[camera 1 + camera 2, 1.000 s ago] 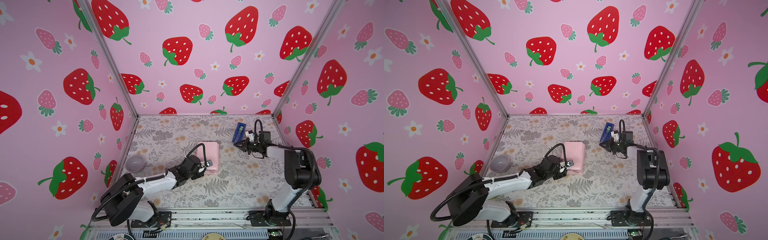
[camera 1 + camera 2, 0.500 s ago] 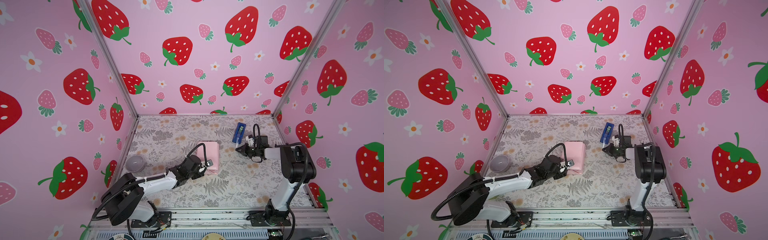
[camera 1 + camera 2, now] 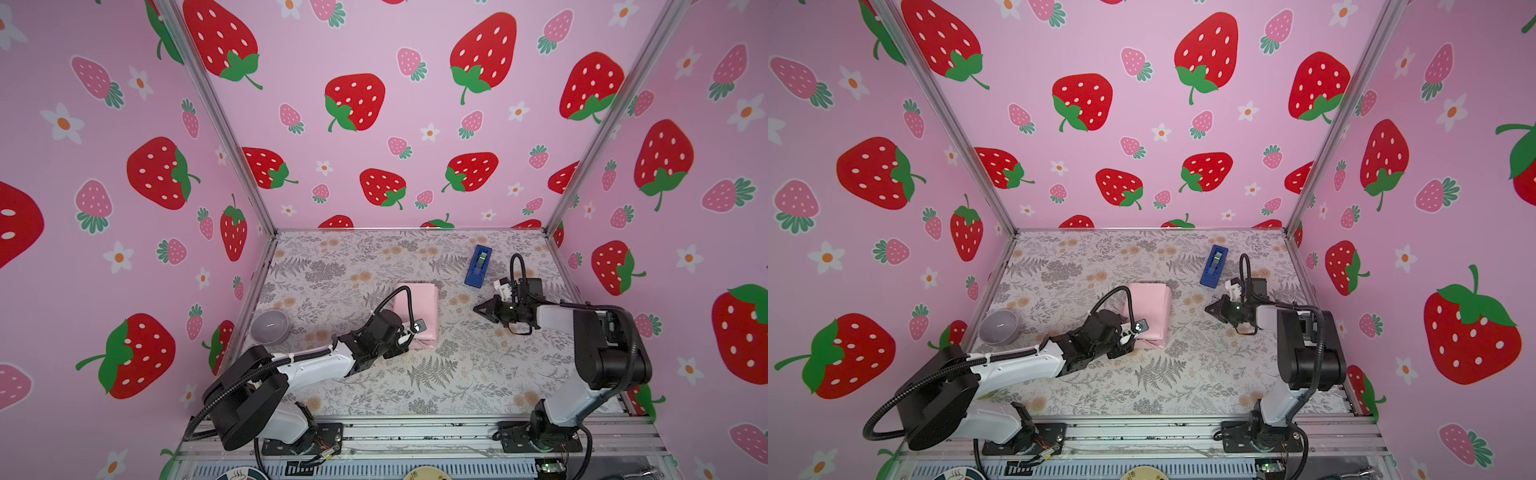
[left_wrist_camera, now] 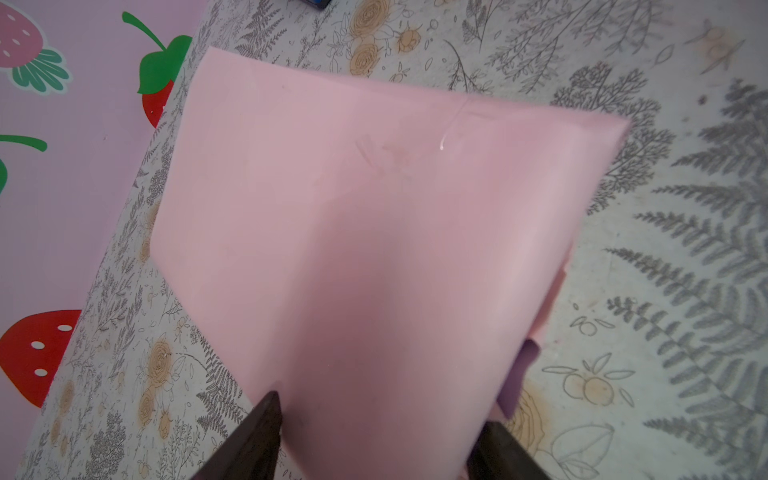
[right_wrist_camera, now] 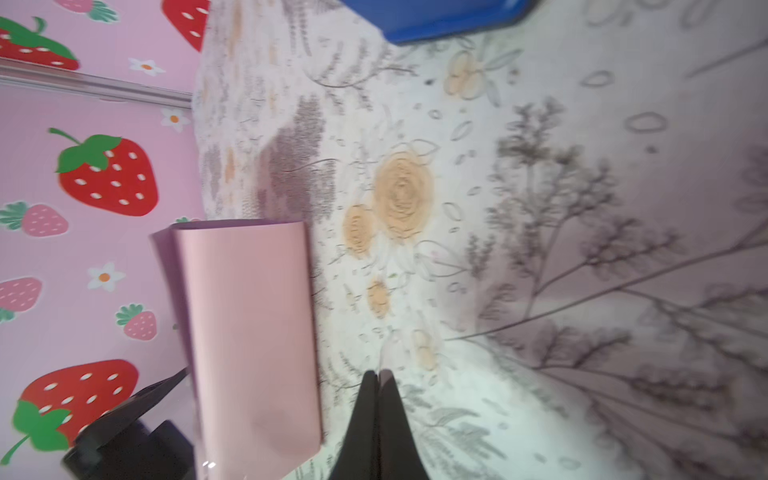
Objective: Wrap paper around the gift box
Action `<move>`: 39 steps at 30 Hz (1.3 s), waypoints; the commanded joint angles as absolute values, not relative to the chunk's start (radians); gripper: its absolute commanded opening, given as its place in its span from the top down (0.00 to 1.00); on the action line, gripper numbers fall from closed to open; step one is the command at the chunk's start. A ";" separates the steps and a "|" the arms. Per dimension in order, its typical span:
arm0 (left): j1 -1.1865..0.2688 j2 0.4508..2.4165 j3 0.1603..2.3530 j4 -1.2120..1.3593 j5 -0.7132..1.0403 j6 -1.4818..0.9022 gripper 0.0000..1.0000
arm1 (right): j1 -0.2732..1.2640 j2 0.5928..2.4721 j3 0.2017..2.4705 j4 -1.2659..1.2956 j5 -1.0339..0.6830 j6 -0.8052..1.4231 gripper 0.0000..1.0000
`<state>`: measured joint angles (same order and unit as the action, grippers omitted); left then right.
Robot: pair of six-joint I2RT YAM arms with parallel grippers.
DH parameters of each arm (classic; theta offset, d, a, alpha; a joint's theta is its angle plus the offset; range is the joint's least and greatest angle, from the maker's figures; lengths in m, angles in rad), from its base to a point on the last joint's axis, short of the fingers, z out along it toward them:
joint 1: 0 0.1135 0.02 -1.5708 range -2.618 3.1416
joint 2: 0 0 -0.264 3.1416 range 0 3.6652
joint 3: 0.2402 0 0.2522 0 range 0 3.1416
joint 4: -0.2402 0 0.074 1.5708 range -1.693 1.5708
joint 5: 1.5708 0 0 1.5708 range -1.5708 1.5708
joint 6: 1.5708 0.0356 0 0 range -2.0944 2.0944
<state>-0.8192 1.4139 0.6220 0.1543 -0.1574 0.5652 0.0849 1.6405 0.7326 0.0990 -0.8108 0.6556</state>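
Seemingly the taping step: left pincer (image 3: 409,338) grips the folded paper (image 3: 417,305), right pincer (image 3: 478,309) clenched near the dispenser (image 3: 478,266); next move likely needs that paper taped shut.

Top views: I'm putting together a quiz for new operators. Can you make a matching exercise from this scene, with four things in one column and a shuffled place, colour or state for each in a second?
Things:
1. paper
2. tape dispenser
3. bowl
4. right claw

Descriptions:
A. blue, farthest back
B. shut
C. pale pink, folded into a bundle
D. greyish, farthest left

Pairs: 1-C, 2-A, 3-D, 4-B
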 commanded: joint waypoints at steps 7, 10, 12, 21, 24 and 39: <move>-0.822 1.435 0.643 0.081 -0.145 0.568 0.31 | 0.265 1.460 0.733 0.247 -0.917 0.924 1.00; -0.822 1.441 0.649 0.074 -0.144 0.568 0.31 | 0.367 1.432 0.713 0.324 -0.870 1.003 1.00; -0.822 1.442 0.649 0.072 -0.143 0.567 0.31 | 0.434 1.426 0.697 0.378 -0.844 1.046 1.00; -0.819 1.437 0.651 0.068 -0.139 0.563 0.31 | 0.635 1.507 0.654 0.471 -0.750 1.115 1.00; -0.820 1.439 0.653 0.067 -0.138 0.564 0.31 | 0.671 1.526 0.635 0.510 -0.734 1.140 1.00; -0.819 1.456 0.669 0.052 -0.140 0.563 0.31 | 0.784 1.514 0.569 0.546 -0.687 1.205 1.00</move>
<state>-0.8192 1.4319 0.6518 0.1249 -0.1570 0.5644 0.7673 1.5360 0.5964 0.5217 -0.7177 1.1675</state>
